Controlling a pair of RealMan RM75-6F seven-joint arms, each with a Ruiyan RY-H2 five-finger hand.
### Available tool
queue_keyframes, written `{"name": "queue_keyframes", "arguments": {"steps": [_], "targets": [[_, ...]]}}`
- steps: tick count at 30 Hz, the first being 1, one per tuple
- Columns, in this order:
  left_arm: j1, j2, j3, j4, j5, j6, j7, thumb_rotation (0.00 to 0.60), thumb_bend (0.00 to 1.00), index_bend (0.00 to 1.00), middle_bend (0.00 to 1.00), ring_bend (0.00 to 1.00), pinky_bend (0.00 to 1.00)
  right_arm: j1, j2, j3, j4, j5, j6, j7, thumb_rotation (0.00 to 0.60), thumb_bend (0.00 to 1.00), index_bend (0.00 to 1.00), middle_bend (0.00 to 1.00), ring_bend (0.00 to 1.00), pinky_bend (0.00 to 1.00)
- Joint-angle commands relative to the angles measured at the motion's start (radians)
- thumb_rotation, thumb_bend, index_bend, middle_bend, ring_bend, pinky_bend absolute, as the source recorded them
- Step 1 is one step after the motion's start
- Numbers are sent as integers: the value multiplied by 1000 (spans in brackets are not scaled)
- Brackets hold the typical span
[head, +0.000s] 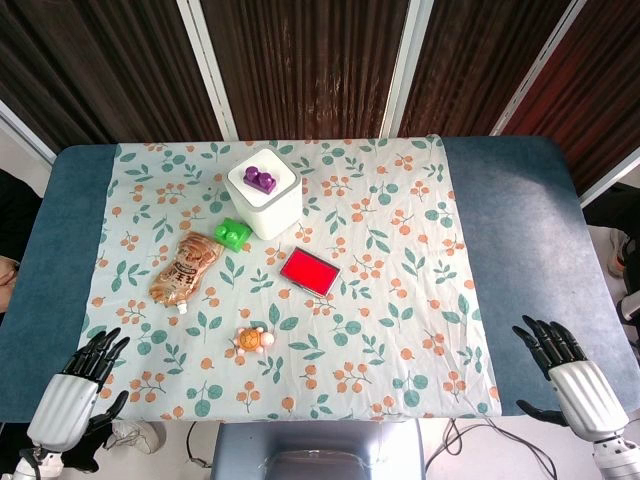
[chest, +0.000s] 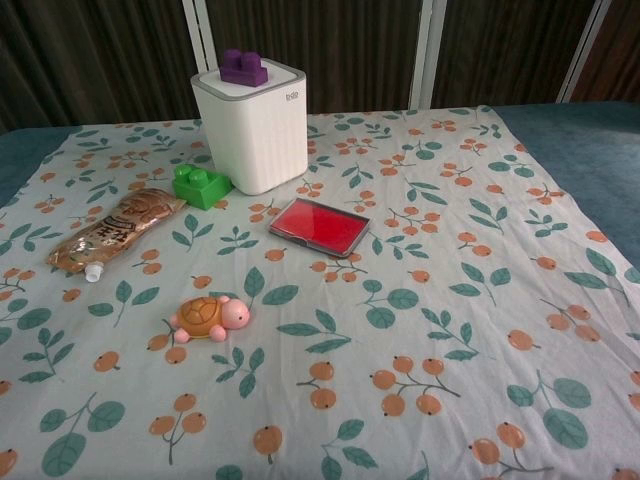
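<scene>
Head view: left hand (head: 85, 372) at the near left corner of the table (head: 70, 250), reaching over the left edge of the floral cloth (head: 400, 260), fingers apart and stretched forward, holding nothing. Right hand (head: 560, 362) at the near right corner, over bare blue, fingers fanned and empty, thumb out to the side. Toy turtle (head: 252, 340), lying on the cloth toward the near edge, well apart from both hands. Behind it and to the left, nearest to the left hand, brown sauce pouch (head: 185, 268), lying slantwise with its spout toward the near side. Just beyond the pouch, green block (head: 233, 234), right beside the white box (head: 265, 193). On top of the box, purple block (head: 261, 180). Red flat case (head: 310, 271) lying alone near the middle of the cloth, between the box and the turtle, touching neither.

Chest view: no hand in the picture. Toy turtle (chest: 210, 317) lying on the cloth (chest: 450, 300) left of centre, head to the right. Sauce pouch (chest: 115, 230) further left and back, spout pointing near-left. Green block (chest: 201, 186) at the foot of the white box (chest: 252, 125), just beside its left lower corner; touching or not, cannot tell. Purple block (chest: 243, 67) resting on the lid. Red flat case (chest: 320, 226) in front of the box and to the right, flat on the cloth, apart from everything else.
</scene>
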Motion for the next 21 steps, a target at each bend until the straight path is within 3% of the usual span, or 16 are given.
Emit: {"name": "queue_keyframes", "arguments": {"steps": [1, 3, 5, 9, 11, 14, 21], "targets": [[-15, -14, 12, 10, 30, -25, 6, 600, 330, 0, 0, 2, 217, 2, 0, 1, 0, 3, -6, 0, 600, 180, 0, 0, 0, 0], [-35, -29, 16, 17, 55, -51, 9, 600, 330, 0, 0, 26, 241, 3, -1, 0, 1, 5, -9, -4, 600, 180, 0, 0, 0, 0], [-64, -66, 3, 29, 78, -73, 6, 600, 327, 0, 4, 125, 341, 3, 0, 1, -3, 4, -7, -3, 600, 180, 0, 0, 0, 0], [-152, -187, -39, 119, 136, -129, -6, 600, 333, 8, 90, 582, 764, 2, -2, 2, -5, 6, -6, -6, 600, 180, 0, 0, 0, 0], [-196, -244, -54, 147, 132, -194, -1, 600, 333, 27, 111, 756, 910, 3, -1, 5, -4, 12, -7, -5, 600, 180, 0, 0, 0, 0], [-246, -313, -89, 173, 104, -276, 55, 600, 333, 39, 133, 881, 994, 4, 1, 7, -4, 16, -9, -1, 600, 180, 0, 0, 0, 0], [-329, -442, -176, 240, 13, -389, 178, 600, 334, 105, 219, 999, 1000, 7, 7, 15, -2, 35, -12, 11, 600, 180, 0, 0, 0, 0]]}}
